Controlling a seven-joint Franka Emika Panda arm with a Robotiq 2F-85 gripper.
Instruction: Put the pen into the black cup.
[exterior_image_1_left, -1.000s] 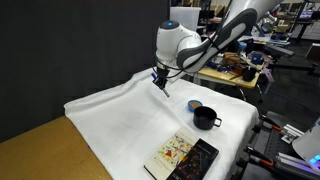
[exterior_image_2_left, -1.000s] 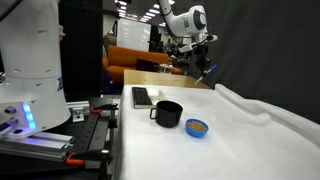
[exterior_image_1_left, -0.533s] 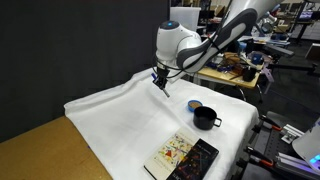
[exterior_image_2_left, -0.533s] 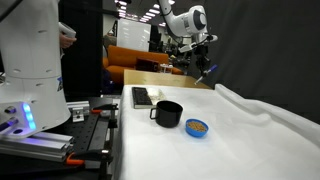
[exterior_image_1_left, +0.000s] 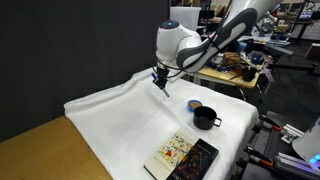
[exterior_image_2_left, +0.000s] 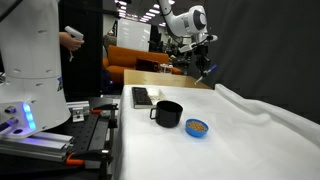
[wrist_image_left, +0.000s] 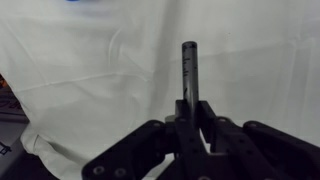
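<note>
The wrist view shows my gripper (wrist_image_left: 190, 108) shut on the pen (wrist_image_left: 189, 70), a thin dark stick that pokes out past the fingertips over the white cloth (wrist_image_left: 90, 70). In both exterior views the gripper (exterior_image_1_left: 159, 84) (exterior_image_2_left: 205, 70) hangs in the air above the far part of the cloth-covered table. The black cup (exterior_image_1_left: 205, 118) (exterior_image_2_left: 167, 113), a squat mug with a side handle, stands upright near the table's edge, well apart from the gripper. In the wrist view the cup is out of view.
A small blue bowl holding grains lies beside the cup. A colourful book (exterior_image_1_left: 172, 153) and a black rectangular slab (exterior_image_1_left: 195, 160) lie at the table's edge. The white cloth (exterior_image_1_left: 120, 115) is rumpled at the back. A person (exterior_image_2_left: 75, 45) stands behind in an exterior view.
None on the table: the arm and the pen hold still. In an exterior view the person in the background has shifted a hand.
</note>
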